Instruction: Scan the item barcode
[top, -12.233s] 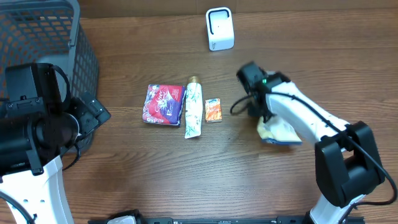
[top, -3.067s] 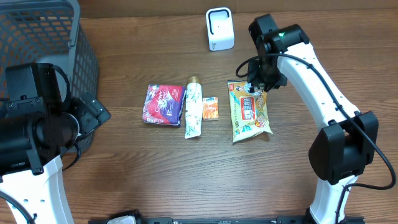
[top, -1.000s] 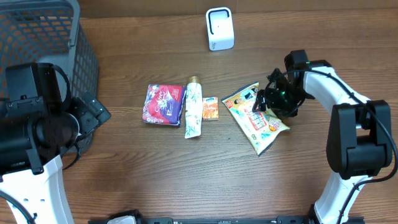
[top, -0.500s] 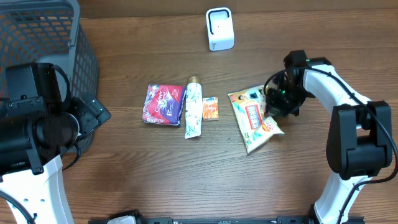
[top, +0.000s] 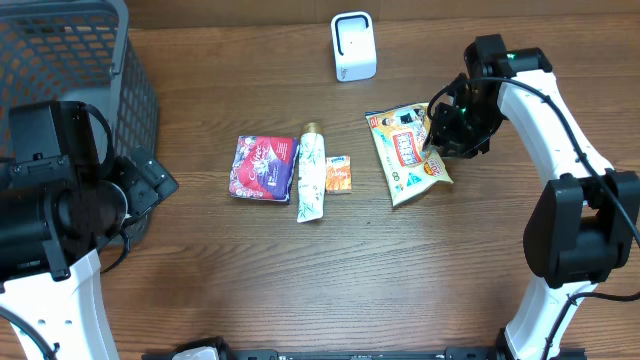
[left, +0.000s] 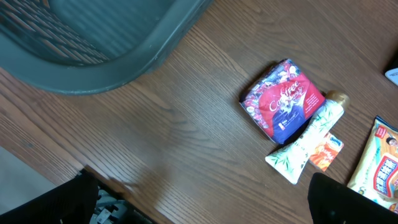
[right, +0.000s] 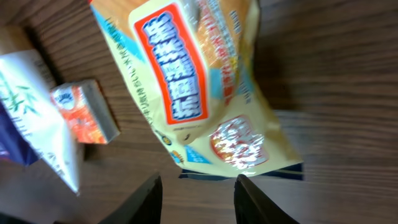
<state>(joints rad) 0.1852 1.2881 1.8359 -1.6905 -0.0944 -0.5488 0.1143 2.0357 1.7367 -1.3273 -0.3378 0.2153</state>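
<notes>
Shown were one snack bag (top: 408, 155), one tube (top: 311, 175), one purple packet (top: 263, 168), one small orange sachet (top: 341, 176), one scanner (top: 353, 46) and one basket (top: 60, 60).

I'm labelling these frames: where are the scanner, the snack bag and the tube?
scanner (top: 353, 46): overhead view, front face.
snack bag (top: 404, 153): overhead view, printed middle.
tube (top: 311, 176): overhead view, mid-body.
</notes>
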